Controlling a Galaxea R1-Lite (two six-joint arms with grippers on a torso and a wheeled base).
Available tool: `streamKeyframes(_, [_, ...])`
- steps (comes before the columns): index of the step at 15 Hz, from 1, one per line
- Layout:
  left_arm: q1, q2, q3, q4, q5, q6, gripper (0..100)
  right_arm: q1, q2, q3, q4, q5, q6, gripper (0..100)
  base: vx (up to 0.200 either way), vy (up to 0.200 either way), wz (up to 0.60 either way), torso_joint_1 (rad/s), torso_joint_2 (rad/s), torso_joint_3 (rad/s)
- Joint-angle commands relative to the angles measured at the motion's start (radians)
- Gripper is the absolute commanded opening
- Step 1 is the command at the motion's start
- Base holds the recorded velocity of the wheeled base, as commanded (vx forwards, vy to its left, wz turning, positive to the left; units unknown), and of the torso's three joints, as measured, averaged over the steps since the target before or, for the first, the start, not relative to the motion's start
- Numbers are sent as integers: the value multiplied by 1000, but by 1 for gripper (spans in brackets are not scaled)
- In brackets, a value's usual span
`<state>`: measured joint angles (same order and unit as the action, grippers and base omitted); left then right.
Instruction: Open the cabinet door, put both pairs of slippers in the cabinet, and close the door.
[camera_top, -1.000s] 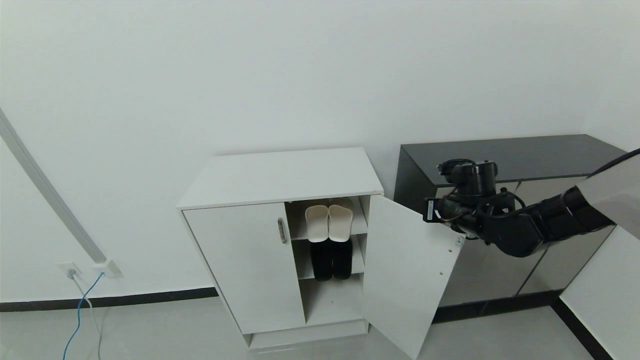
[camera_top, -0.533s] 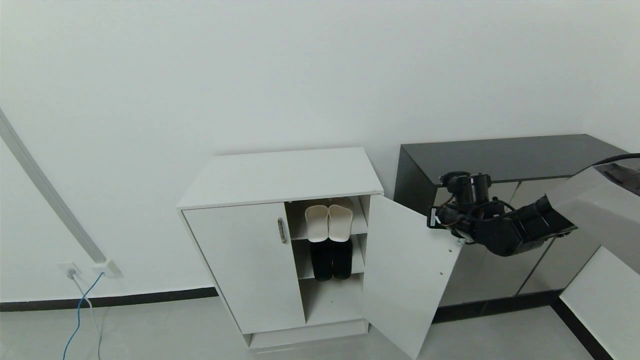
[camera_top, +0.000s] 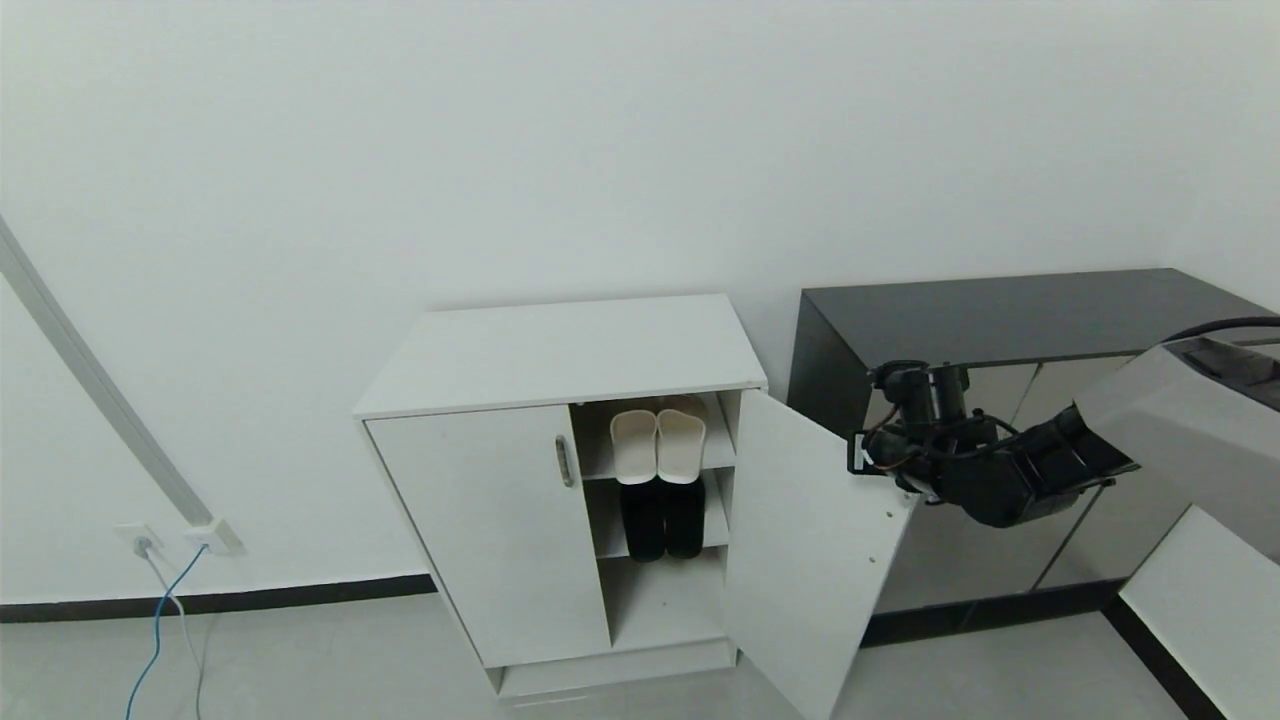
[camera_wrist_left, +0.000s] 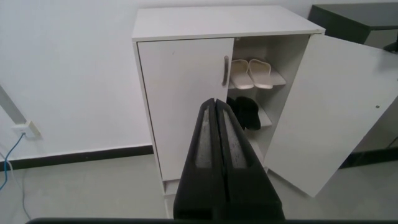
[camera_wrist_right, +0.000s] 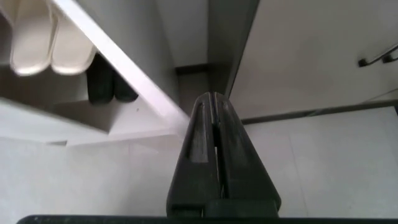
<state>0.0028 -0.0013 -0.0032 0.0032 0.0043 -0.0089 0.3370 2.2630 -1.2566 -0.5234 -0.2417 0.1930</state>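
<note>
The white cabinet (camera_top: 560, 355) stands against the wall with its right door (camera_top: 810, 540) swung out. A white pair of slippers (camera_top: 658, 445) lies on the upper shelf, a black pair (camera_top: 663, 520) on the shelf below. My right gripper (camera_top: 862, 452) is at the outer face of the open door, near its free edge. In the right wrist view its fingers (camera_wrist_right: 213, 99) are shut and empty beside the door's edge (camera_wrist_right: 124, 68). My left gripper (camera_wrist_left: 215, 104) is shut and empty, held well back in front of the cabinet's closed left door (camera_wrist_left: 186, 106).
A dark sideboard (camera_top: 1000, 310) stands right of the cabinet, close behind the open door and my right arm. A wall socket with a blue cable (camera_top: 140, 545) is at the far left. A white surface (camera_top: 1210, 600) juts in at the lower right.
My right arm has dropped and shifted left against the door. The door's free edge has swung slightly toward the cabinet.
</note>
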Motion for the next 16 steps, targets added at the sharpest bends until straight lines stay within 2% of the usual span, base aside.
streamKeyframes(1, [0, 1, 0, 0, 0, 0, 0, 45, -37, 43, 0, -2, 0, 0, 0, 0, 0, 0, 0, 0])
streamKeyframes(8, [0, 1, 0, 0, 3, -2, 0, 280, -94, 190, -56, -47, 11, 0, 0, 0, 0, 0, 0, 0])
streamKeyframes(11, [0, 1, 0, 0, 3, -2, 0, 335, -148, 220, -61, -39, 48, 0, 0, 0, 0, 0, 0, 0])
streamKeyframes(16, [0, 1, 0, 0, 3, -5, 0, 378, -257, 309, -75, 13, 23, 0, 0, 0, 0, 0, 0, 0])
